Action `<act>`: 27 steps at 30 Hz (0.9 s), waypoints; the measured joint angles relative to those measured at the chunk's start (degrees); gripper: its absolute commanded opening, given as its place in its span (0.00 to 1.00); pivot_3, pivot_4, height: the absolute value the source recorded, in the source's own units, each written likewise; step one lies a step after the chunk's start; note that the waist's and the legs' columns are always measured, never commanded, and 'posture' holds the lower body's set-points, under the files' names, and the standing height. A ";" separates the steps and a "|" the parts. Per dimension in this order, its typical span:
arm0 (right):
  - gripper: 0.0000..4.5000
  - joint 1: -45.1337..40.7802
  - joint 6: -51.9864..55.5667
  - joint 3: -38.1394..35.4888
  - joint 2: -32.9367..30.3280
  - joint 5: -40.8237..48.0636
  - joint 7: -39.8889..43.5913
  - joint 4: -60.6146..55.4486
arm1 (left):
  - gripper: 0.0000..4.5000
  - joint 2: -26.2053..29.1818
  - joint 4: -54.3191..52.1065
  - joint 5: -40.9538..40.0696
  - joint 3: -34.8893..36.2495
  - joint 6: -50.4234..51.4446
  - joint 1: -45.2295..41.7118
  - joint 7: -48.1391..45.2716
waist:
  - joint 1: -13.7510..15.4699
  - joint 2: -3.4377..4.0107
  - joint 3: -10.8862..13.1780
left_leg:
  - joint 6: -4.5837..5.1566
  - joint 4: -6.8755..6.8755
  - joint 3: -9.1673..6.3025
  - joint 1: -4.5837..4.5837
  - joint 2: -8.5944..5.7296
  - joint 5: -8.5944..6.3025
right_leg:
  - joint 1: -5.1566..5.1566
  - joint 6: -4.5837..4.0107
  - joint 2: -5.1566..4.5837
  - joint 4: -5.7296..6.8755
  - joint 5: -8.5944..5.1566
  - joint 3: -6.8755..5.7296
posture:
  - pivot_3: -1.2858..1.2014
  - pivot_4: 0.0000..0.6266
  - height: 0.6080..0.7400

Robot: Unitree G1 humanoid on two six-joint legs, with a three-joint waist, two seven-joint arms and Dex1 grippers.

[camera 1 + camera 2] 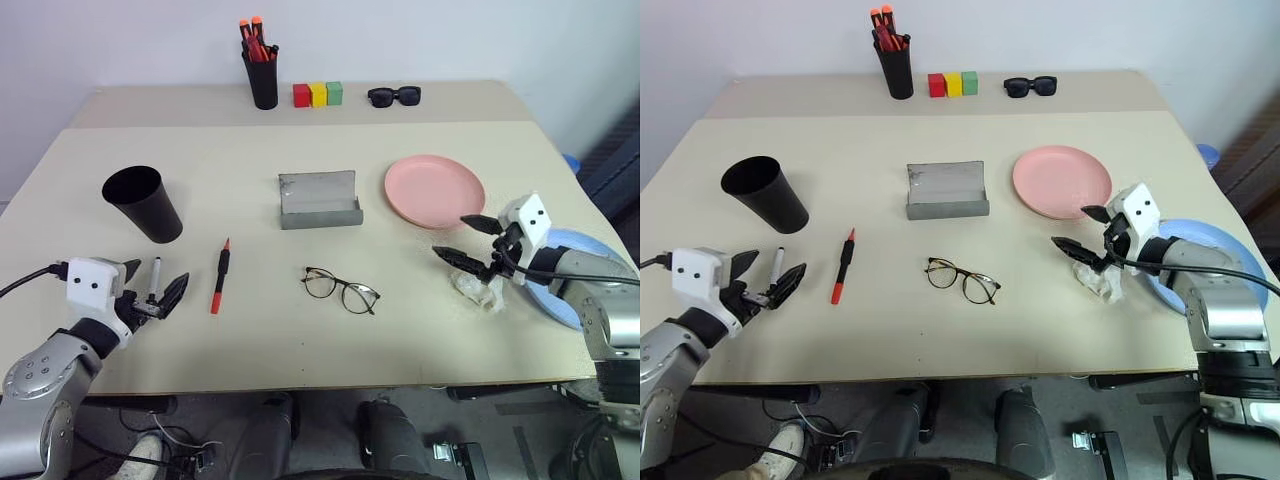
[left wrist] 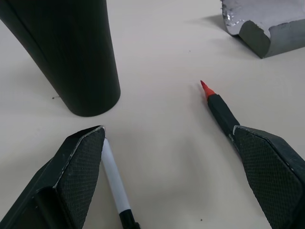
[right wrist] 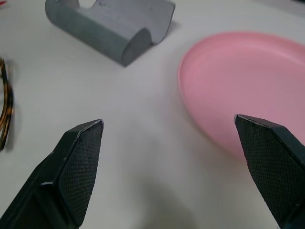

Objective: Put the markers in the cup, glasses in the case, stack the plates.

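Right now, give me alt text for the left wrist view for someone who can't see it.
The left pincer is open and empty over a beige table, with a slim black and white marker by one finger and a red and black marker by the other. A matte black tapered cup and a grey felt-like case stand beyond.

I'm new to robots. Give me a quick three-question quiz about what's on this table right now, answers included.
1. True or false: the grey case is already shut.
2. Which marker lies nearest the left gripper: (a) the red marker or (b) the black and white marker?
3. Name the plate that lies partly under the right arm.

Key
1. False: it stands open and empty, with the glasses on the table in front of it.
2. (b); it lies between the open fingers.
3. The light blue plate; the pink plate lies apart, beyond the open right gripper.
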 measured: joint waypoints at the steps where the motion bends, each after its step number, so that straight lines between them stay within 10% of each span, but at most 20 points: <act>1: 1.00 0.00 -0.02 -0.08 -0.01 0.03 0.00 0.00 | 0.98 0.11 -0.21 -0.03 0.00 0.25 -0.01 -0.02 | -0.04 0.00 0.00 | 0.00 0.00 0.01 0.01 0.00 0.00 | 0.00 0.00 0.00 0.02 0.00 0.01 | 0.52 0.24 1.00; 19: 1.00 2.00 1.92 3.30 3.86 2.29 -1.07 -13.70 | 0.98 2.72 -4.87 -1.17 -3.54 9.99 -6.02 3.20 | 0.06 0.00 -0.01 | 0.00 0.08 -0.02 0.03 0.02 0.00 | 0.00 0.01 0.03 0.17 0.00 0.01 | 0.52 0.24 1.00; 27: 1.00 5.24 4.32 9.61 5.87 3.70 -0.91 -23.86 | 0.98 -1.44 -4.51 2.12 -12.81 29.60 -20.10 17.26 | 0.02 -0.02 0.01 | 0.00 0.55 -0.13 0.00 0.01 0.00 | 0.06 0.05 0.13 0.53 -0.01 -0.05 | 0.52 0.24 1.00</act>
